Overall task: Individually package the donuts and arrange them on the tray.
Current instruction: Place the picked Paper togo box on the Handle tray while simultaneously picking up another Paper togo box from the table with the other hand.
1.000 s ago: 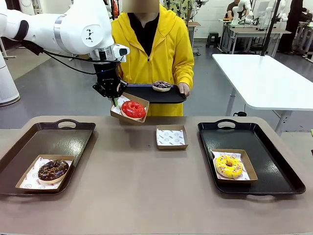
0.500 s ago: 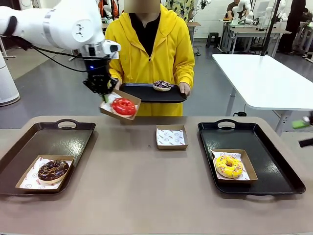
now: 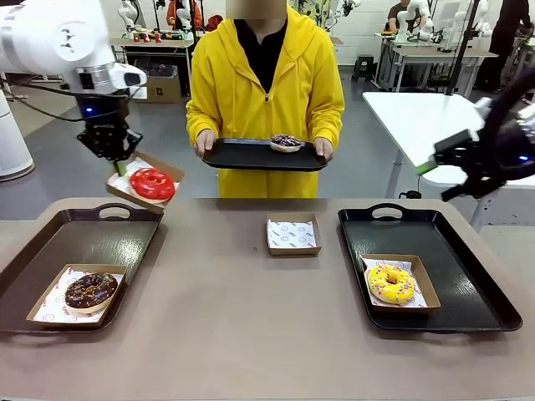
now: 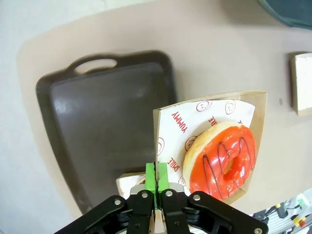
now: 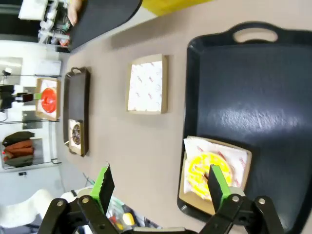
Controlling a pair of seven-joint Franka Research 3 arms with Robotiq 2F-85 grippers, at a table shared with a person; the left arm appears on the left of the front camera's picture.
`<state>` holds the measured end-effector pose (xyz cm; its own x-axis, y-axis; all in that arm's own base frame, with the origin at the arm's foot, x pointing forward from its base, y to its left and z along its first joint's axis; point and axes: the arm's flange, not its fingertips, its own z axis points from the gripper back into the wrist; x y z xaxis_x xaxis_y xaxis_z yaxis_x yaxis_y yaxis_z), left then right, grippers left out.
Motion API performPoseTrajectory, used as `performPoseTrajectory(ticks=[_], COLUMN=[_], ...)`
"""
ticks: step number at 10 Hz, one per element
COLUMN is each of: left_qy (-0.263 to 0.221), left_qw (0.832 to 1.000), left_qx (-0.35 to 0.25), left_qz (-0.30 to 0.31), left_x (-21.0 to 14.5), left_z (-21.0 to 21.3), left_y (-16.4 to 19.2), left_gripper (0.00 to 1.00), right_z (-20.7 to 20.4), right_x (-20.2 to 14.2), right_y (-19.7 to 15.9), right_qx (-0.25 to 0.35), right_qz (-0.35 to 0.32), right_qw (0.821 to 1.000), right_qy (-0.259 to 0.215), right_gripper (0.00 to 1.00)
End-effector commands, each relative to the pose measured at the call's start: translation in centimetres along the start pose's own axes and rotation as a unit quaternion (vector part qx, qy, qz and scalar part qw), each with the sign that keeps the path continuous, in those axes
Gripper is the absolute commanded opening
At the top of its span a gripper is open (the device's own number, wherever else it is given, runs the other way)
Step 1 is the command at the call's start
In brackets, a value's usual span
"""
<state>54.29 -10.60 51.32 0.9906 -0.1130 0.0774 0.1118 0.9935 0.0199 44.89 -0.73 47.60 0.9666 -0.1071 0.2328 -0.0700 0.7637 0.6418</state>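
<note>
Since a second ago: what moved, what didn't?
The left claw, shut on the box holding the red donut, carried it leftward from beside the person's tray to near the left tray's far end. The right claw, open, swung in from the right. The chocolate donut, yellow donut and empty box stayed put; the person still holds the purple donut on that tray.

The front camera sits at the robot's edge of the bench (image 3: 251, 334) and faces across it to the person (image 3: 265, 92) at the far side, from middling range. The left wrist camera looks down along the left end effector (image 4: 156, 176), very near the box (image 4: 204, 109) at its tips and the red donut (image 4: 224, 158), with the left tray (image 4: 97, 126) beyond them. The right wrist camera, rolled sideways and high, looks past the right end effector (image 5: 160, 178) over the whole bench. It shares the left tray, the right tray (image 5: 253, 97) and that donut with the front view.
</note>
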Motion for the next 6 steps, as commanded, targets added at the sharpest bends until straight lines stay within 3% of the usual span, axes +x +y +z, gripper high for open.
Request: performPoseTrajectory(ticks=[1, 4, 6], left_qy=[-0.012, -0.013, -0.013], left_qw=[1.0, 0.999, 0.999], left_qx=[0.01, 0.005, 0.006], left_qz=[0.0, 0.029, 0.034], left_x=[-1.7, -3.6, -3.4], left_z=[-0.6, -2.1, -2.5], left_y=[2.2, 5.8, 6.9], left_gripper=[0.01, 0.01, 0.01], right_z=[-3.2, -7.4, -7.3], right_x=[1.9, 2.7, 2.2], right_y=[1.6, 3.9, 4.1], right_qx=[-0.048, -0.079, -0.057], right_qz=[0.004, 0.026, 0.031], right_qw=[0.999, 0.996, 0.998], right_qy=[0.01, 0.018, 0.024], right_gripper=[1.0, 1.0, 1.0])
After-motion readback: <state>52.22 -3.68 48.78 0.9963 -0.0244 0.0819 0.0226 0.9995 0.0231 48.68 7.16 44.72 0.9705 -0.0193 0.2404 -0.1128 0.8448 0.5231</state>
